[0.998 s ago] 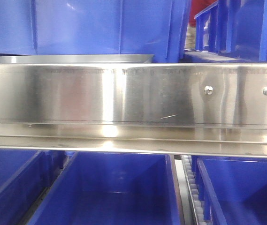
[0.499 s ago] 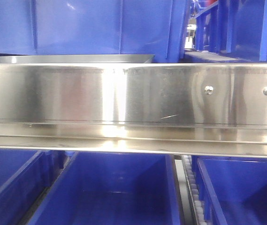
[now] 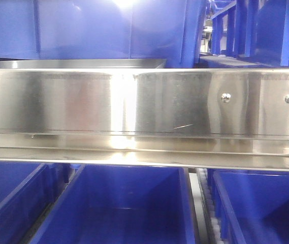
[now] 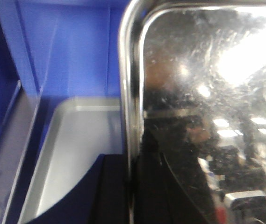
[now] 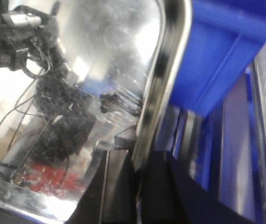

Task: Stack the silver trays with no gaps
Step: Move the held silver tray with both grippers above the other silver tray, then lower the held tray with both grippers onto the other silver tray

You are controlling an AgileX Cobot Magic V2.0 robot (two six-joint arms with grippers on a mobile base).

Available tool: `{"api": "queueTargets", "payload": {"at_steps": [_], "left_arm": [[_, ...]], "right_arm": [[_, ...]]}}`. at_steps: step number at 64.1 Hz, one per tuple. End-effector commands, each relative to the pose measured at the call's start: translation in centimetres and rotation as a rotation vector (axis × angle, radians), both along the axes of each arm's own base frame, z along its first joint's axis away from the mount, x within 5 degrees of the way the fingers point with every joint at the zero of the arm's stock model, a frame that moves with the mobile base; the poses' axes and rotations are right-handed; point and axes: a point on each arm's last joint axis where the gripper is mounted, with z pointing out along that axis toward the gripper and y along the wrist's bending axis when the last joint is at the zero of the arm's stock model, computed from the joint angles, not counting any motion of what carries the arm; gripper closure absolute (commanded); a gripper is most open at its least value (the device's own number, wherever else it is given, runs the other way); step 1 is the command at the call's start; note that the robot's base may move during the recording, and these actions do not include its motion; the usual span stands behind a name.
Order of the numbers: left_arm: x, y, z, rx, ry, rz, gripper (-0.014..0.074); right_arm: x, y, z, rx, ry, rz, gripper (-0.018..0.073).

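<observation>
Both grippers hold one mirror-shiny silver tray. In the left wrist view my left gripper (image 4: 132,164) is shut on the left rim of this tray (image 4: 203,93), one dark finger on each side of the rim. In the right wrist view my right gripper (image 5: 140,164) is shut on the right rim of the same tray (image 5: 109,51). A second silver tray (image 4: 72,149) lies lower, inside a blue bin, left of and beneath the held one. In the front view a thin silver tray rim (image 3: 78,64) shows just above the steel rail; no gripper shows there.
A broad steel rail (image 3: 134,101) with two screw heads crosses the front view. Blue bins (image 3: 124,203) sit below it and more blue bins (image 3: 108,30) stand behind. A blue bin wall (image 4: 62,51) stands close on the left, another (image 5: 217,56) close on the right.
The tray rim above the rail has barely moved. A red shape at the top right has left the view, and a bright glare now shows on the blue bin at the top.
</observation>
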Motion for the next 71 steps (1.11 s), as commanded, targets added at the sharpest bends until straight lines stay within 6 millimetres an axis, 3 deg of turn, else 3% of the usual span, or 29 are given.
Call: {"api": "queueTargets", "payload": {"at_steps": [1, 17, 37, 48, 52, 71], "left_arm": [[0.3, -1.2, 0.2, -0.099, -0.014, -0.031, 0.0613], [1.2, 0.4, -0.3, -0.09, 0.013, 0.043, 0.0598], [1.5, 1.5, -0.5, -0.091, 0.02, 0.086, 0.0322], [1.5, 1.5, -0.5, -0.089, 0.019, 0.085, 0.031], [1.5, 1.5, -0.5, -0.089, 0.019, 0.085, 0.031], [1.5, 1.6, -0.5, -0.052, 0.01, 0.081, 0.031]], "right_arm": [[-0.2, 2.8, -0.1, 0.095, -0.051, 0.181, 0.0618], [1.1, 3.8, -2.3, 0.057, -0.012, 0.168, 0.0618], [2.4, 3.7, -2.9, 0.071, -0.011, 0.159, 0.0596], [2.9, 3.3, -3.0, 0.098, 0.014, 0.138, 0.0345], [3.1, 3.2, -3.1, 0.103, 0.021, 0.131, 0.0291], [3.0, 3.0, -3.1, 0.095, 0.026, 0.122, 0.0348]]}}
